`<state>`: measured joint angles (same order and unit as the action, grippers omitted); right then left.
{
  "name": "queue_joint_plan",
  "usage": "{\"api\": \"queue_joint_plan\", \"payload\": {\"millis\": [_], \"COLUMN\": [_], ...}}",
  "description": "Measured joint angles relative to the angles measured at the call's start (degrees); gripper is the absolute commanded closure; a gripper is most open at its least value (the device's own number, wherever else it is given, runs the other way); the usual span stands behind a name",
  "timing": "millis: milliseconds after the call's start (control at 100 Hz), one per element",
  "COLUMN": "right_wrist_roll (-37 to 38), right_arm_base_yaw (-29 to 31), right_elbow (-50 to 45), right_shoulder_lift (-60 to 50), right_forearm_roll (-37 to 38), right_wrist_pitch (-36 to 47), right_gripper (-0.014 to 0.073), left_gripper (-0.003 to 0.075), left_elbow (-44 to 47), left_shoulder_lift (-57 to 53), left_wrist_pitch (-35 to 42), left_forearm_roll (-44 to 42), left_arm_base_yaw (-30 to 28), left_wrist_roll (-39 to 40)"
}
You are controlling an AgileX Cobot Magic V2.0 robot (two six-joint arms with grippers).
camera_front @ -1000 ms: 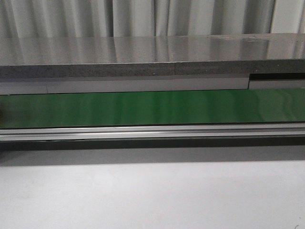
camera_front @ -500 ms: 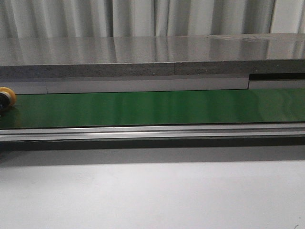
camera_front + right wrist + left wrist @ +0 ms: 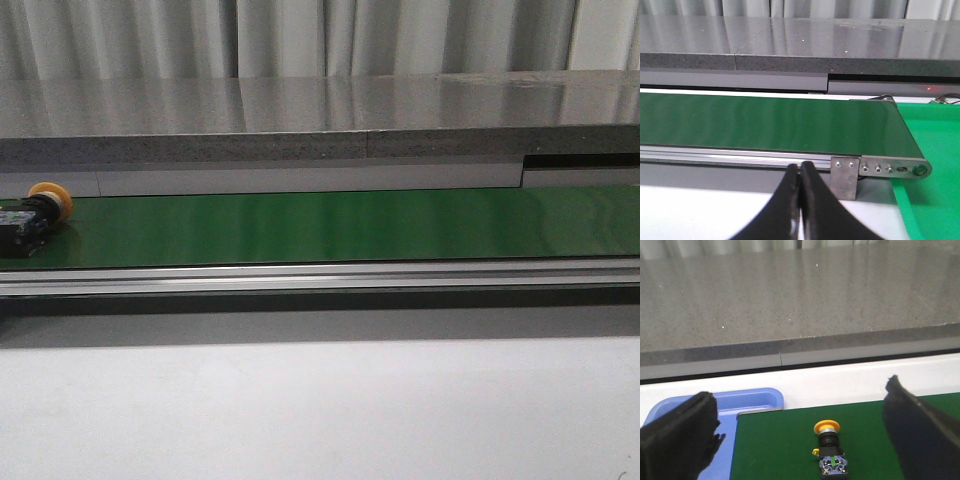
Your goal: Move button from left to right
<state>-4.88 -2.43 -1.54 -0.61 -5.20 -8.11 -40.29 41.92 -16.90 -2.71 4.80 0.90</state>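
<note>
The button (image 3: 38,213) lies on its side at the far left end of the green conveyor belt (image 3: 330,225), its orange-yellow cap toward the back. In the left wrist view the button (image 3: 830,447) lies on the belt between my spread black fingers (image 3: 677,437), not touched. My left gripper (image 3: 800,440) is open and empty above the belt's left end. My right gripper (image 3: 800,172) is shut with nothing between the fingers, in front of the belt's right end (image 3: 890,145). Neither gripper shows in the front view.
A blue tray (image 3: 740,405) sits beside the belt's left end. A green bin (image 3: 935,150) lies past the belt's right end. A grey stone shelf (image 3: 320,120) runs behind the belt, an aluminium rail (image 3: 320,275) along its front, and a white table (image 3: 320,410) in front.
The button has come into the front view at the belt's left edge and moved a little to the right along the belt. One second ago it was just coming into view.
</note>
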Motion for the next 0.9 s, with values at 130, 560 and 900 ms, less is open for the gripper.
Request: {"api": "queue_joint_plan", "payload": {"millis": [130, 560, 900], "right_wrist_roll": [0.00, 0.00, 0.00], "right_arm_base_yaw": [0.00, 0.00, 0.00], "right_elbow": [0.00, 0.00, 0.00], "right_shoulder_lift": [0.00, 0.00, 0.00], "right_forearm_roll": [0.00, 0.00, 0.00], "right_wrist_pitch": [0.00, 0.00, 0.00], "right_gripper": [0.0662, 0.0662, 0.0662], "left_gripper": [0.0079, 0.0079, 0.0139], "left_elbow": [7.55, 22.58, 23.99], "left_shoulder_lift": [-8.04, -26.40, -28.30], "left_wrist_pitch": [4.34, 5.47, 5.60], "left_forearm_roll": [-0.10, -0.10, -0.18], "left_arm_base_yaw": [0.00, 0.05, 0.05], "left_wrist_roll": [0.00, -0.04, -0.04]}}
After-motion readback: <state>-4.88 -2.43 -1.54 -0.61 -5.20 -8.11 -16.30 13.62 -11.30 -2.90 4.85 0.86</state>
